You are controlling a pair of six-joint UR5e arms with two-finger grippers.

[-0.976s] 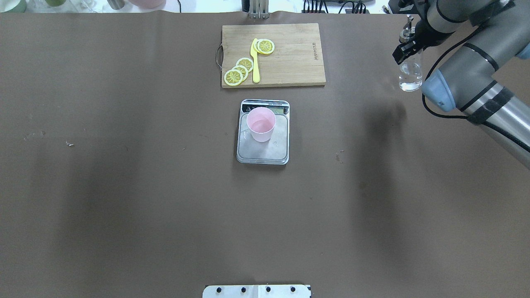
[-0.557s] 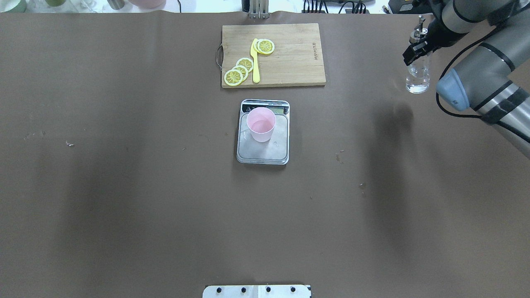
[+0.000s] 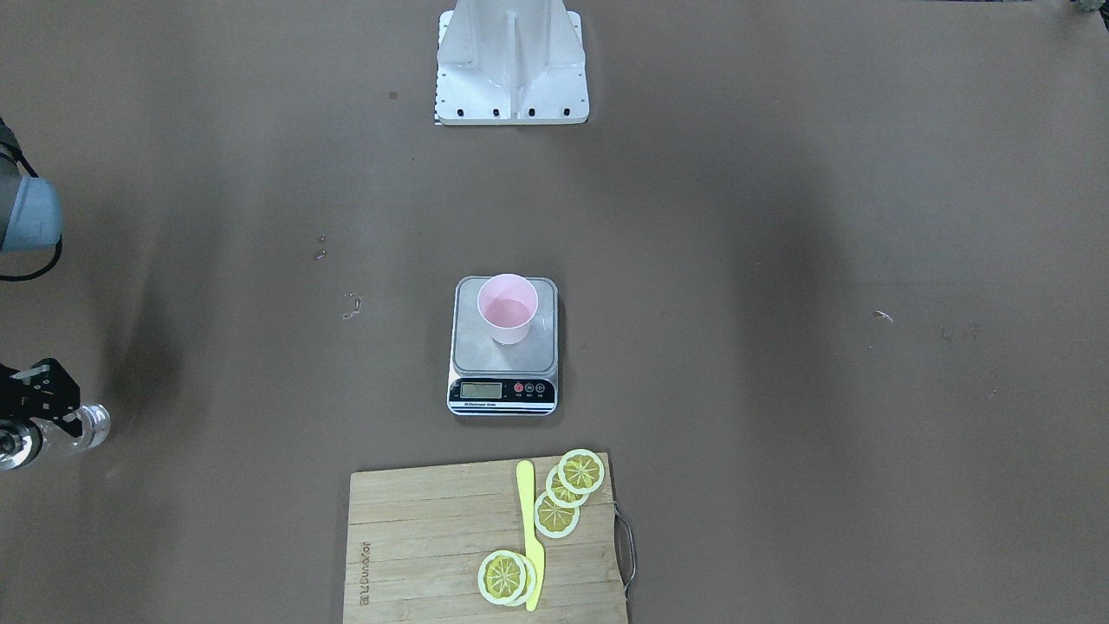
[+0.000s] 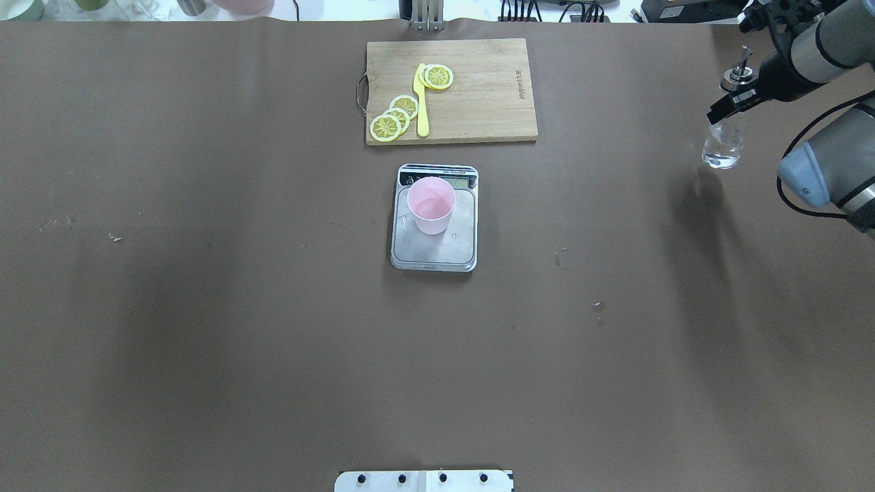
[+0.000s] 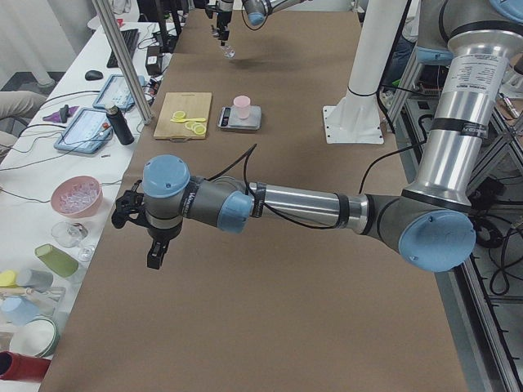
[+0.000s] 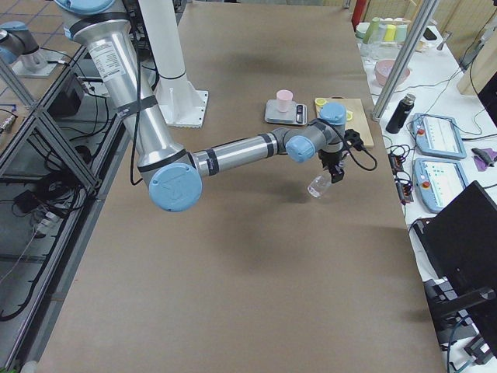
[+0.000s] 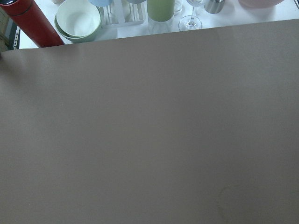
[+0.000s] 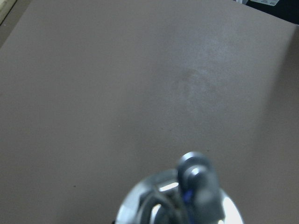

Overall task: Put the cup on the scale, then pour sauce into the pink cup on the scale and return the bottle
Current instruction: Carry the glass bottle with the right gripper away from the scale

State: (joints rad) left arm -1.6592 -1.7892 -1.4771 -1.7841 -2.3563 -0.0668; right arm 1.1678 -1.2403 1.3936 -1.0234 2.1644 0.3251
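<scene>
Working over the wide brown-covered table [image 4: 205,307]. Left gripper [image 5: 155,255] caught only in the side view, hanging over bare table well apart from everything; can't tell whether open or closed. Rectangular wooden cutting board [image 4: 478,102] with yellow plastic knife [image 4: 422,102] and lemon slices [image 4: 396,116]: well off to the left of the right gripper [image 4: 730,108], a bit farther from the robot base, untouched. Flat silver-grey kitchen scale [image 4: 434,249]: also well apart from that gripper, to its left and slightly nearer the base. On the plate, toward the display end: small pale pink tapered cup [image 4: 431,205], upright, with what looks like a little liquid inside, so reading placing and pouring as done. Clamped in the right gripper by the body: small clear glass bottle with silver spout cap [image 4: 723,145], lower end hanging just below the fingers, tilted in the right-side view and apparently clear of the table. A little clear sauce [image 4: 721,161] left at the bottom. Since a second ago: further shift of gripper and bottle toward the robot's right, away from the scale; no movement of cup or scale. Reads as return leg in progress. Left to do: set bottle down upright, then release.
</scene>
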